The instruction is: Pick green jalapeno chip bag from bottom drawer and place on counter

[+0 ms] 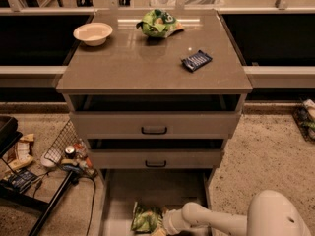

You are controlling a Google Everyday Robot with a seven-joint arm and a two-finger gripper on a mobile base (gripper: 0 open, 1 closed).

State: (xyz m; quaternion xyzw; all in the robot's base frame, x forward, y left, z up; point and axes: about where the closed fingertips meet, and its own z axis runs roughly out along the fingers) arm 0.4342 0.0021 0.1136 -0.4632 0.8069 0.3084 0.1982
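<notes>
At bottom centre, gripper [160,228] reaching in at bag's [144,218] right edge, bag lying in open drawer [157,187], grip state impossible to tell.

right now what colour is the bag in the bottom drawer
The bag is pale yellow-green with dark patches, seen in the camera view; the gripper is beside it.

Green jalapeno chip bag [145,219]: small, crinkled, pale yellow-green with dark patches; lies flattish on floor of bottom drawer [157,188], toward near end, left of centre; bottom drawer pulled out, shallow, grey-brown, plain floor; counter [147,70]: glossy grey-brown slab atop cabinet, well above bag; gripper [161,228] low in drawer, at bag's right edge; contact unclear.
</notes>
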